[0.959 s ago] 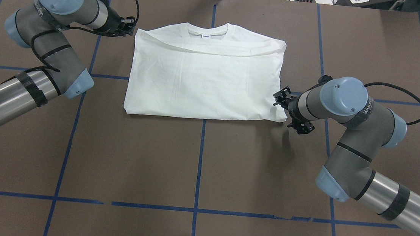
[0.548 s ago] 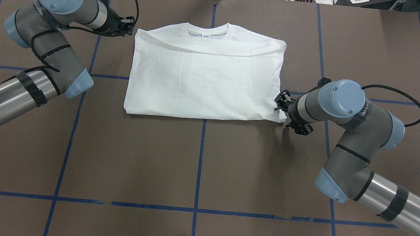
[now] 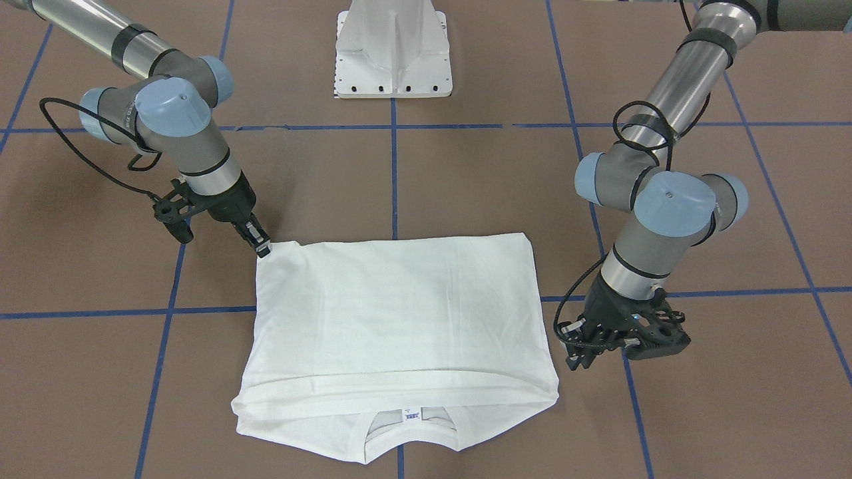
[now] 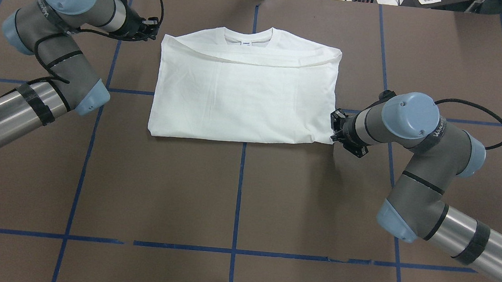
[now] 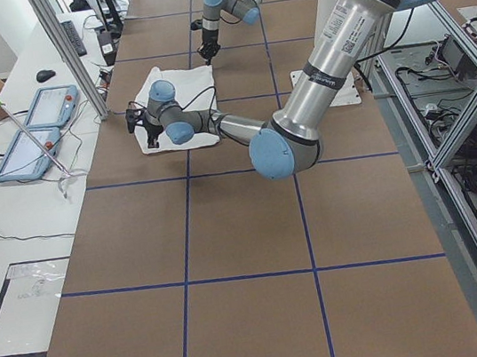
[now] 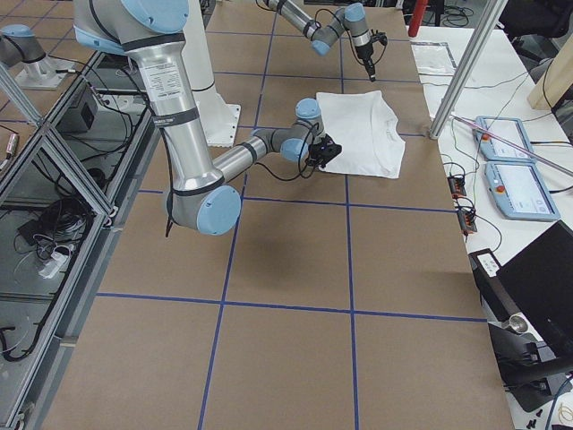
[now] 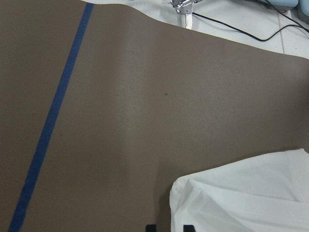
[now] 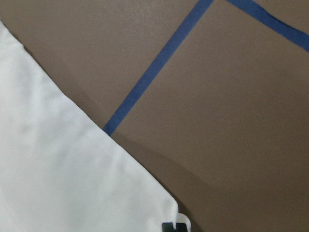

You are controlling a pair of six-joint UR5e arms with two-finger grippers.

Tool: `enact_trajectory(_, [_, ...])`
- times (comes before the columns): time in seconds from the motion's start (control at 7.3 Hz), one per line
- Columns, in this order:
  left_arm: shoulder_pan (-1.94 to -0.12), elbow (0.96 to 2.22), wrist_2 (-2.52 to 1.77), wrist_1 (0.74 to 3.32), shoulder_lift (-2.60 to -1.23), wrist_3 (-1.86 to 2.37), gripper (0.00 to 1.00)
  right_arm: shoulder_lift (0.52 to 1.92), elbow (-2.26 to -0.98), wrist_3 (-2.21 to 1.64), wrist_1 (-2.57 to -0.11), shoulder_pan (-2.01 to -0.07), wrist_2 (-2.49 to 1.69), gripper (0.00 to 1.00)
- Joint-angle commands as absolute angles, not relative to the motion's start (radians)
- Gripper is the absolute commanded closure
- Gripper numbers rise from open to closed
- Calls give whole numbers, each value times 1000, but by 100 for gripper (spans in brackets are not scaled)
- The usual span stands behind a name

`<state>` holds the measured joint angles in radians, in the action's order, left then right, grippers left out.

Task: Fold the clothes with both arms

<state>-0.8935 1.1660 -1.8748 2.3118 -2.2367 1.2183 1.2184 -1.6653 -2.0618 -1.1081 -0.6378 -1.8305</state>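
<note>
The white shirt (image 4: 246,95) lies folded flat on the brown table, neck label at the far edge; no black text shows. My right gripper (image 4: 334,132) is at its near right corner, shut on the cloth; in the front view it (image 3: 263,251) pinches that corner, which also shows in the right wrist view (image 8: 63,159). My left gripper (image 4: 153,27) is open just beside the far left corner, apart from the cloth. In the front view it (image 3: 574,359) hangs over the table, and the left wrist view shows the corner (image 7: 246,198) ahead of the fingertips.
Blue tape lines (image 4: 239,194) divide the table. The white pedestal base (image 3: 393,50) stands at the robot's edge. An operators' bench with tablets (image 5: 33,128) and a metal post (image 5: 67,51) run along the far edge.
My right gripper has moved in onto the shirt's near right corner and closed on it. My left gripper has shifted slightly toward the far edge.
</note>
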Motion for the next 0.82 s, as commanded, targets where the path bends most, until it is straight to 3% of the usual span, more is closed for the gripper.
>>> enact_trajectory(0.0, [-894,1169,-1878,2313,-2233,1220,69,1300,-1800,-2062,-1124,-640,-1838,100])
enact_trajectory(0.41, [-894,1332,-2047,2301,-2162,1249,67,1449,-2160,-2098,-1428,-554,-1873,100])
enact_trajectory(0.69, [-882,1428,-2144,2301,-2132,1389,66,1459,-2316,-2102,-1675,-409,-1977,100])
